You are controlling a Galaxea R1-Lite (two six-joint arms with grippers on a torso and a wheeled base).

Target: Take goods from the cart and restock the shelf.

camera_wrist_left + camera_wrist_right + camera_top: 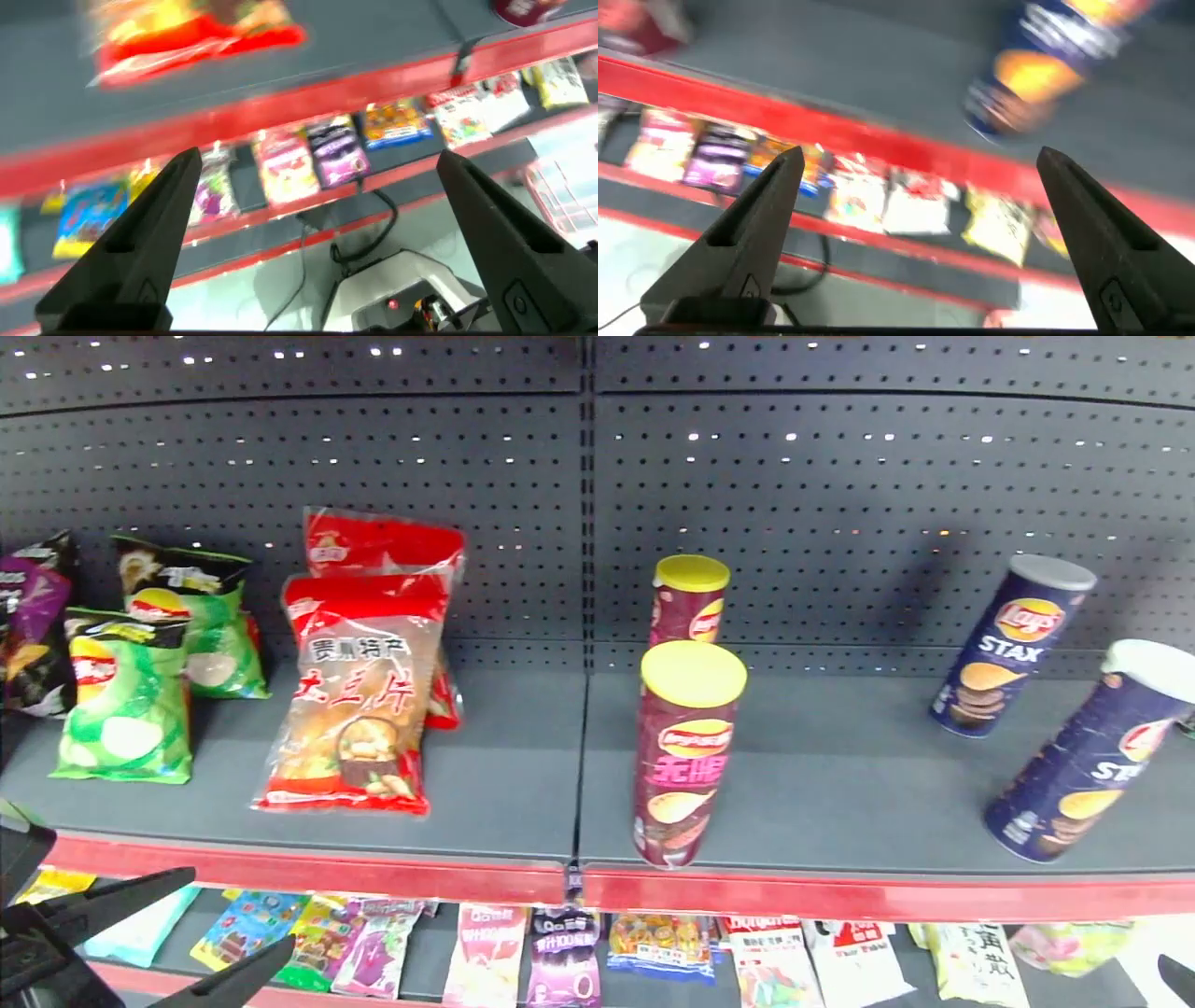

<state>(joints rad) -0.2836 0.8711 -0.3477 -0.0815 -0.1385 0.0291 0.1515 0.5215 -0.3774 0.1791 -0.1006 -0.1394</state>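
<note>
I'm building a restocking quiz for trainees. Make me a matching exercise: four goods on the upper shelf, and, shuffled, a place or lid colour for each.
1 front green chip bag
2 front red snack bag
3 front maroon can
4 front navy can

a between the green bags and the cans
b white lid, right end of the shelf
c left part
d yellow lid, middle

Pairs: 1-c, 2-a, 3-d, 4-b

Bright, even light falls on my shelf (pixel 822 784). Small glints dot the pegboard (pixel 840 476), with one soft shadow. The blue cans (pixel 1013 644) lean at my view's edge.
</note>
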